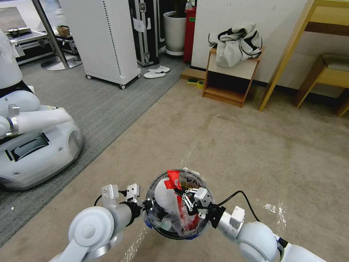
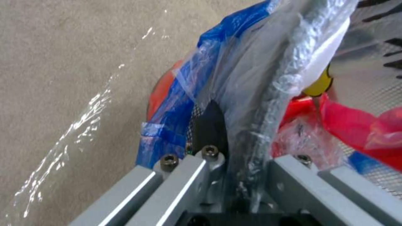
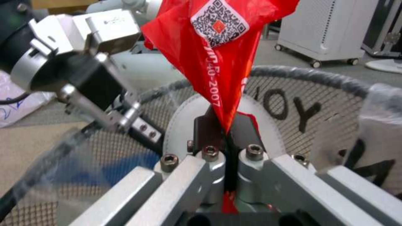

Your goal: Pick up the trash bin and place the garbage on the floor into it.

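The trash bin (image 1: 160, 227), round with a mesh wall and a clear bag liner with black lettering and blue edging, hangs low over the beige floor (image 1: 236, 145). My left gripper (image 1: 147, 205) is shut on its left rim; in the left wrist view the left gripper (image 2: 228, 122) pinches the bagged rim (image 2: 268, 94). My right gripper (image 1: 183, 194) sits over the bin's mouth, shut on a red wrapper (image 1: 173, 180). In the right wrist view the right gripper (image 3: 226, 125) clamps the lower tip of that wrapper (image 3: 218, 47), which carries a QR code. Other garbage (image 1: 163, 198), white and red pieces, lies inside the bin.
Another white robot (image 1: 32, 145) stands at the left on grey ribbed carpet. Behind it are a wheeled white cabinet (image 1: 105, 36), white slippers (image 1: 156, 71) and a white planter pot (image 1: 174, 31). A small wooden shelf (image 1: 232, 83) with a bag on top and a wooden table (image 1: 287, 54) line the far wall.
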You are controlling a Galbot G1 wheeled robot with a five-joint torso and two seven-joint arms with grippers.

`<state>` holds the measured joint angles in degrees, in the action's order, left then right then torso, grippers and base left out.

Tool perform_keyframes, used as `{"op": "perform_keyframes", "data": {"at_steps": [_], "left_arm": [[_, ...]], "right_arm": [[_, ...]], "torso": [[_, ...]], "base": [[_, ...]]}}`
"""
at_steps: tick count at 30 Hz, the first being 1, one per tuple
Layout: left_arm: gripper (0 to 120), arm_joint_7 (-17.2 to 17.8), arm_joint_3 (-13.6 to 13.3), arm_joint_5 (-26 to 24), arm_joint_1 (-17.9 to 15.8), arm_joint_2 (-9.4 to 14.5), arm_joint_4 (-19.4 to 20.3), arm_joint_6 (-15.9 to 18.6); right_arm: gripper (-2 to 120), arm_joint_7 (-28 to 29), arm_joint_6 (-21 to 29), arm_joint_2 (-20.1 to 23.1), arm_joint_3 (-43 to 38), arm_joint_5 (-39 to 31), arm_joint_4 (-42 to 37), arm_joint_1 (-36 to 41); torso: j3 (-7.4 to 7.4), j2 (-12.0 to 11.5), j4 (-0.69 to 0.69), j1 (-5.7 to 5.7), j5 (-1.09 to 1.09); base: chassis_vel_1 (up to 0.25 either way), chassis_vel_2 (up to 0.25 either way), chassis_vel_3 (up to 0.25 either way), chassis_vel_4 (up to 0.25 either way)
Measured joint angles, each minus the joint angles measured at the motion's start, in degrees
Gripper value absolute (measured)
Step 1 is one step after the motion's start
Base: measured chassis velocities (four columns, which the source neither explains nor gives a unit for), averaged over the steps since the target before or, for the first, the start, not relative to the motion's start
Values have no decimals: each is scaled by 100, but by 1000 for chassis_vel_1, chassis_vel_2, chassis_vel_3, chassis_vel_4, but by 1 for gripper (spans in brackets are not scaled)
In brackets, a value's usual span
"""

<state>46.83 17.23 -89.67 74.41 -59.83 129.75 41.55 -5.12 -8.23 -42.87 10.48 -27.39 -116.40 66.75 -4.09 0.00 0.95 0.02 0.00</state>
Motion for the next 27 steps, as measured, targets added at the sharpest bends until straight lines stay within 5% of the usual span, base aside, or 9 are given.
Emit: {"op": "perform_keyframes", "data": {"at_steps": [4,22,27], "left_arm": [[0,-3,68,-58,-18,57,10,-3],[0,-40,147,-73,96,49,81,-38],[0,-44,127,-80,90,46,69,-39]], "right_arm": [[2,-1,-9,32,34,0,56,-124],[74,29,0,19,4,93,119,-195],[83,35,10,43,-20,100,99,-168]], "torso": [[0,0,-2,0,0],[0,-1,-1,0,0],[0,-1,-1,0,0]], "base": [[0,0,0,0],[0,0,0,0],[0,0,0,0]]}}
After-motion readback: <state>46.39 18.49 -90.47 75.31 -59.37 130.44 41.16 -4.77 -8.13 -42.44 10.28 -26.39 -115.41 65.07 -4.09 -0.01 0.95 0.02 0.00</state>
